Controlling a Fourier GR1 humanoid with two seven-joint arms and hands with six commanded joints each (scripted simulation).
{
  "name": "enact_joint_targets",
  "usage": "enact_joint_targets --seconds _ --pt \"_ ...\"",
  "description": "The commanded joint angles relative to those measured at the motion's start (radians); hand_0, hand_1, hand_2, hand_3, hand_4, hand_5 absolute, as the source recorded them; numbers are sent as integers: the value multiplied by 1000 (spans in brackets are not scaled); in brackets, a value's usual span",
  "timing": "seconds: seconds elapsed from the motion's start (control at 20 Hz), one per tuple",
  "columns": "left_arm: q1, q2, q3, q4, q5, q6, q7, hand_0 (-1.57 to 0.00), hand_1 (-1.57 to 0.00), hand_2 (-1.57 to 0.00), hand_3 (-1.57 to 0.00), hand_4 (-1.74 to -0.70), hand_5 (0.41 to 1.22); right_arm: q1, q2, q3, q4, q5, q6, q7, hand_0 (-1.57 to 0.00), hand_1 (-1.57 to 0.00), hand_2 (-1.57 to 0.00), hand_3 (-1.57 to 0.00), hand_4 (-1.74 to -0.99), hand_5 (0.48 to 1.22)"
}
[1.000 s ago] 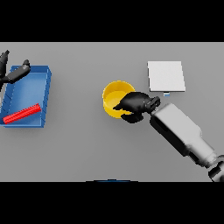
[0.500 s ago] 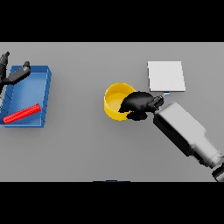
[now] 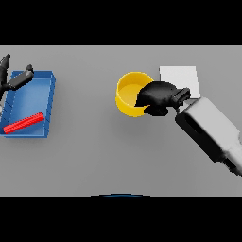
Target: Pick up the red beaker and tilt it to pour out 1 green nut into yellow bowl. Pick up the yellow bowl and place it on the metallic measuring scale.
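1. Round yellow bowl: now tilted and shifted slightly toward the flat white metallic scale, evidently lifted off the grey worktop.
2. Right hand: fingers curled over the bowl's rim.
3. Left hand: fingers spread, above the blue tray holding the red beaker.
4. Transfer underway.

My right hand reached in from the lower right, its dark fingers curled tight. My left hand hung at the far left edge, fingers loosely spread.
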Motion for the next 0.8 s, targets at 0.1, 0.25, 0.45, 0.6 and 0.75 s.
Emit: enact_joint_targets --seconds 0.1,0.25,0.45,0.6,0.75 --pt "21 12 6 -14 12 -2 -9 1 1 1 1 -808 723 10 -19 -20 -34 -22 22 31 -1567 -1567 -1557 -1248 -1720 1219" --pt "13 12 -3 -10 -4 -3 -7 1 1 1 1 -800 723 -7 -50 -28 -38 -15 1 3 -1569 -1569 -1564 -1238 -1719 1220" --pt "28 24 6 -24 4 3 -20 1 1 1 1 -808 742 -43 -96 -58 20 -2 -40 0 -1570 -1570 -1568 -1298 -1720 1221" --pt "18 33 1 -51 -4 12 21 1 1 1 1 -804 735 -71 -123 -81 101 8 -92 -11 -1571 -1571 -1570 -1239 -1720 1221" --pt "27 38 0 -62 5 8 48 1 1 1 1 -818 750 -78 -135 -106 190 -7 -120 -27 -1571 -1571 -1570 -1211 -1720 1221"
